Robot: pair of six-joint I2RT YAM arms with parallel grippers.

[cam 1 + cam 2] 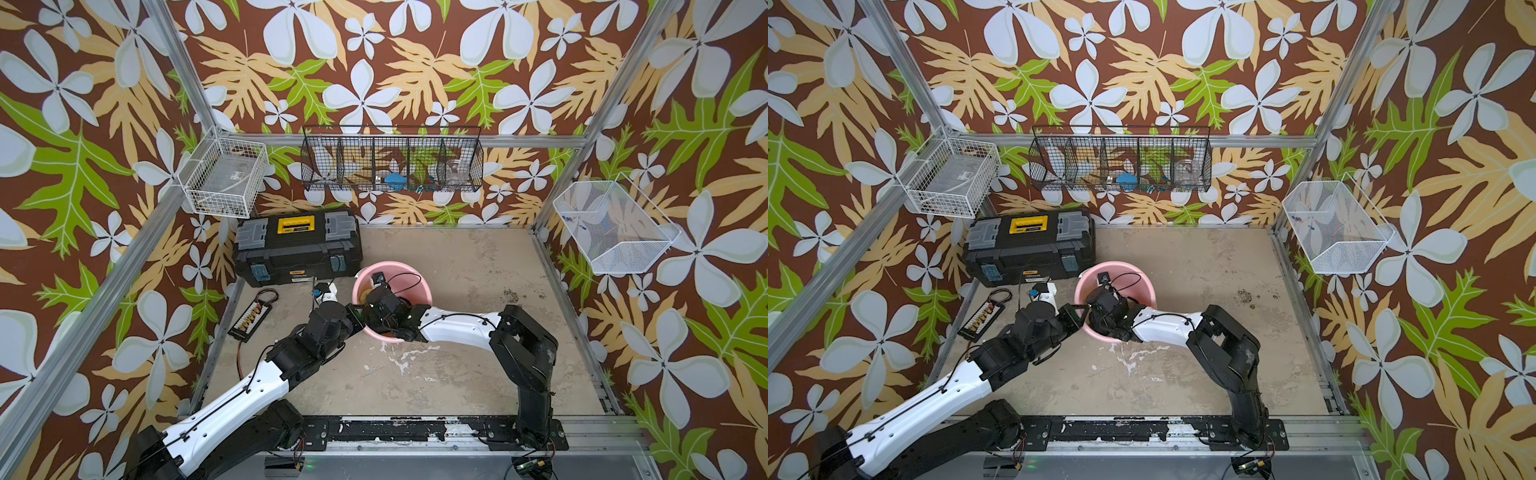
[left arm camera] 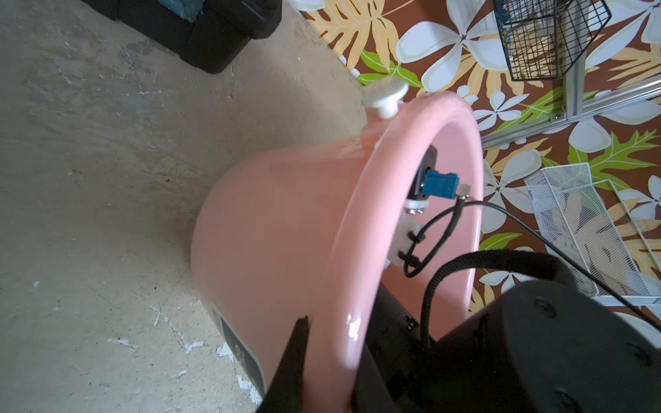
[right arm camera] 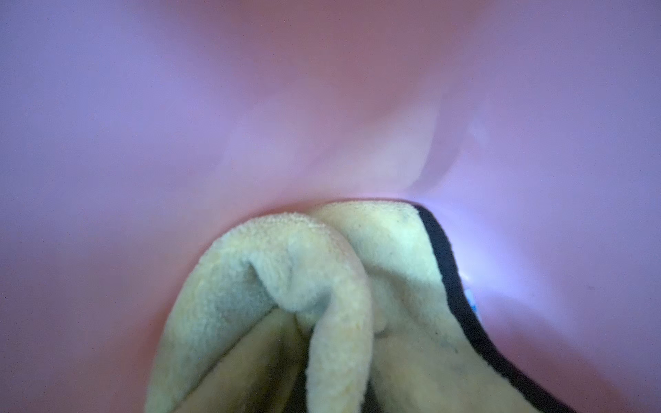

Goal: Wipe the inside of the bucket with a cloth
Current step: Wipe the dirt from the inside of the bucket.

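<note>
We see the bucket (image 1: 422, 286) (image 1: 1144, 286) just below the middle of the frame in both top views. It stands on the stained table (image 1: 457, 374), close to the black toolbox (image 1: 297, 249) that sits up and left of it.

The left gripper (image 1: 357, 316) comes in from the lower left and is clamped on the bucket's near-left rim. In the left wrist view one dark finger (image 2: 291, 364) lies against the outer wall beside the label (image 2: 239, 343), and the pink rim runs between the jaws.

The right gripper (image 1: 374, 300) reaches down into the bucket from the right. Its wrist and black cable cover most of the mouth, so we can hardly see the cloth from above. In the right wrist view the cloth (image 3: 322, 286), yellow with a black edge, is bunched in the clenched right gripper and lies against the pink inner surface. The fingers themselves are buried under the folds.

In the left wrist view the right arm (image 2: 536, 339) fills the lower right of the frame and hides the bucket's inside.

Left of the bucket lies a connector strip (image 1: 249, 318). On the walls hang a white wire basket (image 1: 226, 176) at upper left, a black mesh rack (image 1: 392, 164) at upper centre and a white mesh basket (image 1: 615, 226) at right.
</note>
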